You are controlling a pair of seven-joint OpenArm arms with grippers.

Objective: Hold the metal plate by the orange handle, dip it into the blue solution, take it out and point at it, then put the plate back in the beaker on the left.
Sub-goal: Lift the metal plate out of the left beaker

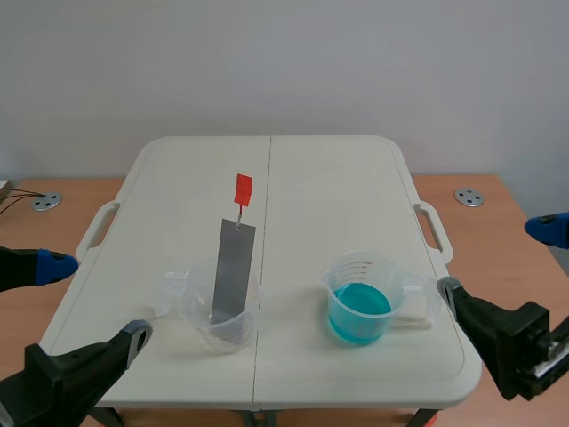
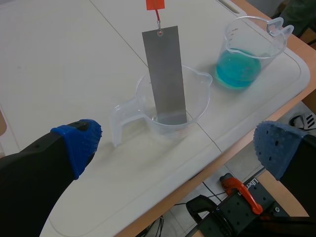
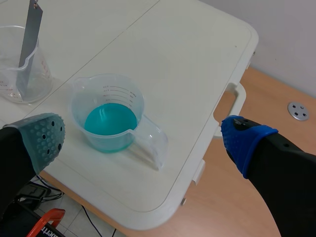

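Leaning in the left beaker (image 1: 196, 315), metal plate (image 1: 233, 267) with orange handle (image 1: 243, 189) uppermost.
Left gripper (image 2: 177, 145) and right gripper (image 3: 144, 138) spread wide, holding nothing; blue solution (image 1: 359, 310) in right beaker (image 1: 374, 261).

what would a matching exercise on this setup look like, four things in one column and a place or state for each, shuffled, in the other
Column one:
1. metal plate
2. orange handle
3. blue solution
4. right tool

Column two:
a. in the right beaker
b. open, holding nothing
c. standing tilted in the left beaker
d. fixed at the plate's upper end

Pairs: 1-c; 2-d; 3-a; 4-b
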